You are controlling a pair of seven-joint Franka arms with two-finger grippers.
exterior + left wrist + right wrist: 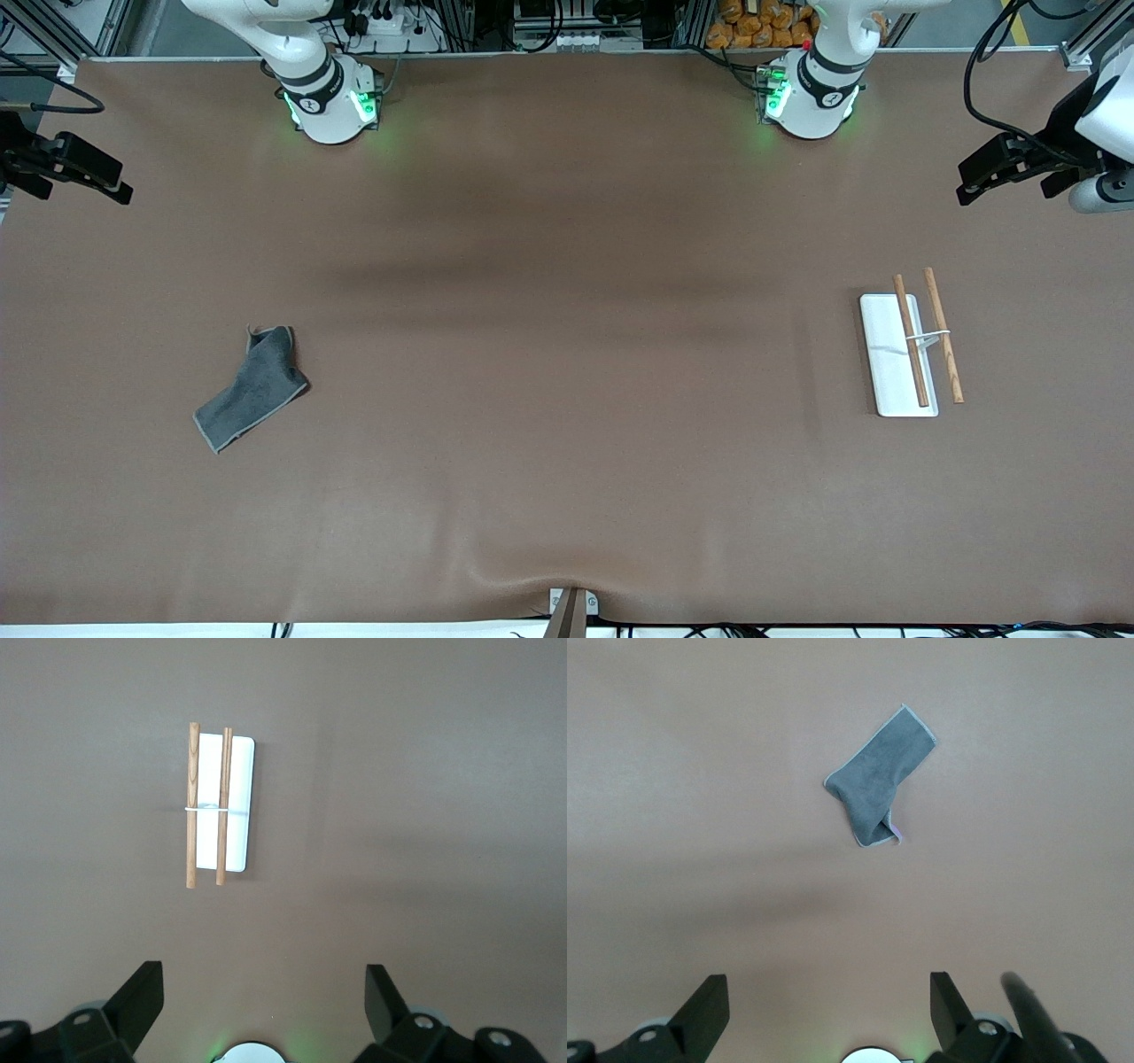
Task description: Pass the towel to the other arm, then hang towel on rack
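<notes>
Front view: brown bench, both arms waiting wide apart.
Right claw (120, 190) hangs open and empty; crumpled towel (251, 388) lies toward its end; rack (897, 354) sits toward the left arm's end, left claw (967, 190) open, shelving along the bases.

towel (252, 388): dark grey, paler hem | rack (893, 372): white base, light-brown rods | table (567, 399): brown

Wide table under a smooth brown mat (567, 266) that lay evenly lit, soft shadow bands across its middle, grey aluminium frame rails (53, 31) and black cables (992, 53) stood along its edge.
</notes>
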